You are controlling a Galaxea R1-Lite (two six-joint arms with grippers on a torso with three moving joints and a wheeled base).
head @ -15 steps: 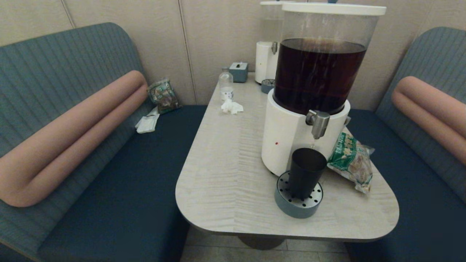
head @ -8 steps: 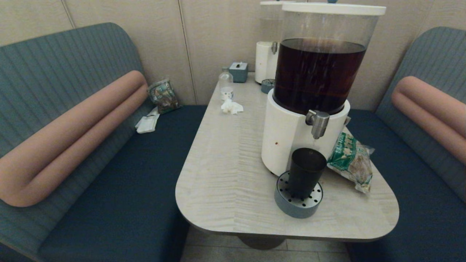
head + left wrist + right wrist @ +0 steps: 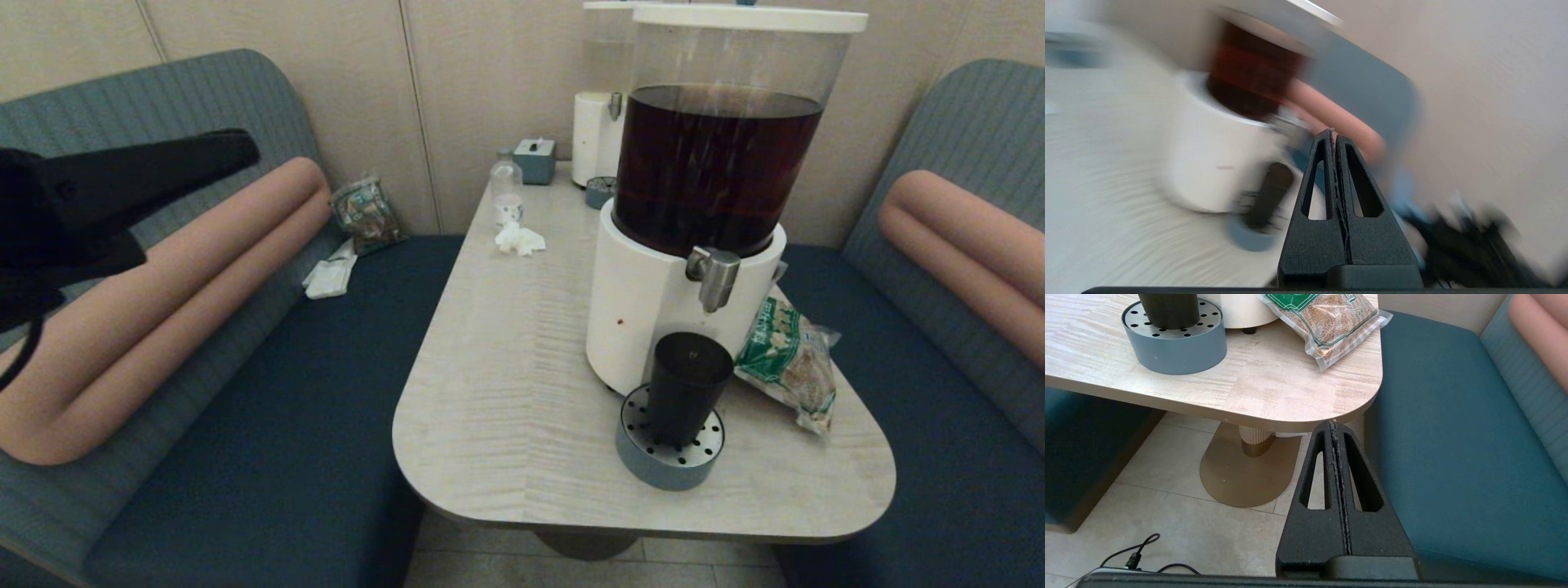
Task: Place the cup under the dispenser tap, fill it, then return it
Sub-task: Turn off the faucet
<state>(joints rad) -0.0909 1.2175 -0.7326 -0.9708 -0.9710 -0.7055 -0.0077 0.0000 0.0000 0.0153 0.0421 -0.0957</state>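
The black cup (image 3: 687, 387) stands upright on a round grey drip tray (image 3: 669, 457), right below the silvery dispenser tap (image 3: 715, 278) on the white base of the big dispenser (image 3: 718, 171) of dark brown liquid. My left gripper (image 3: 245, 147) is shut and empty, raised over the left bench, far from the cup (image 3: 1267, 196). In the left wrist view my left gripper (image 3: 1334, 132) points toward the dispenser. My right gripper (image 3: 1334, 424) is shut and empty, low beside the table's near right corner; the cup (image 3: 1167, 308) shows there too.
A green snack bag (image 3: 788, 359) lies right of the dispenser. Farther back on the table (image 3: 506, 351) are a clear bottle (image 3: 507, 189), crumpled tissue (image 3: 519, 240), a tissue box (image 3: 535, 160) and a smaller white dispenser (image 3: 598, 122). Blue benches flank the table.
My left gripper has risen into the head view at the upper left, moving fast. The thin trickle seen below the tap a second ago no longer shows. The cup has not moved.
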